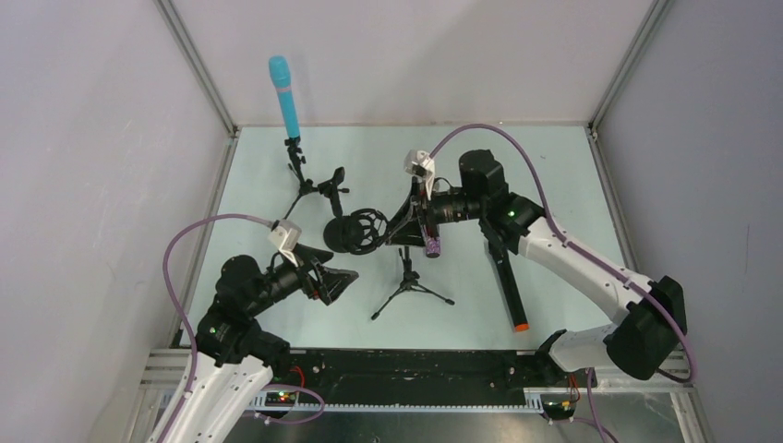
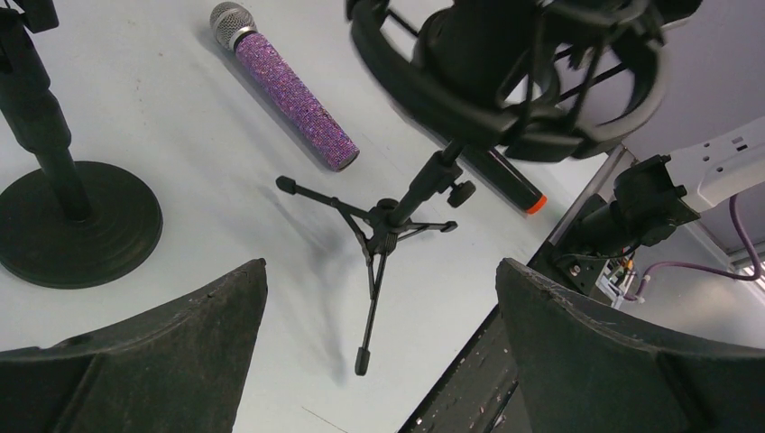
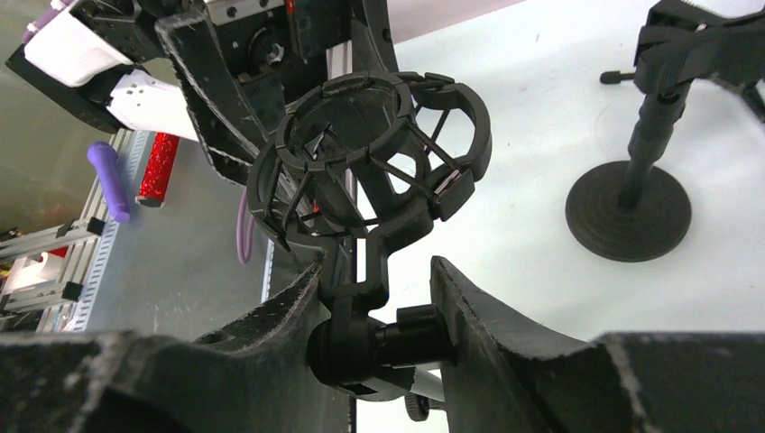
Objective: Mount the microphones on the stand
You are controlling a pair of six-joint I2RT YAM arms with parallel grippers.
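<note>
A light blue microphone (image 1: 284,97) stands upright in a small tripod stand (image 1: 297,175) at the back left. The purple glitter microphone (image 2: 284,86) lies flat on the table, partly hidden under my right arm in the top view (image 1: 434,244). The black microphone with an orange end (image 1: 509,286) lies to the right. A tripod stand (image 1: 409,284) carries an empty black shock mount (image 3: 370,153). My right gripper (image 3: 379,311) is shut on the stand's swivel joint just below the mount. My left gripper (image 2: 379,302) hangs open to the left of the tripod, holding nothing.
A round-base stand (image 3: 629,212) with an empty clip (image 1: 337,177) stands left of the shock mount. A black rail (image 1: 415,365) runs along the near edge. Grey walls close the sides and back. A purple handle (image 3: 108,176) and a red glitter piece (image 3: 158,167) lie off the table.
</note>
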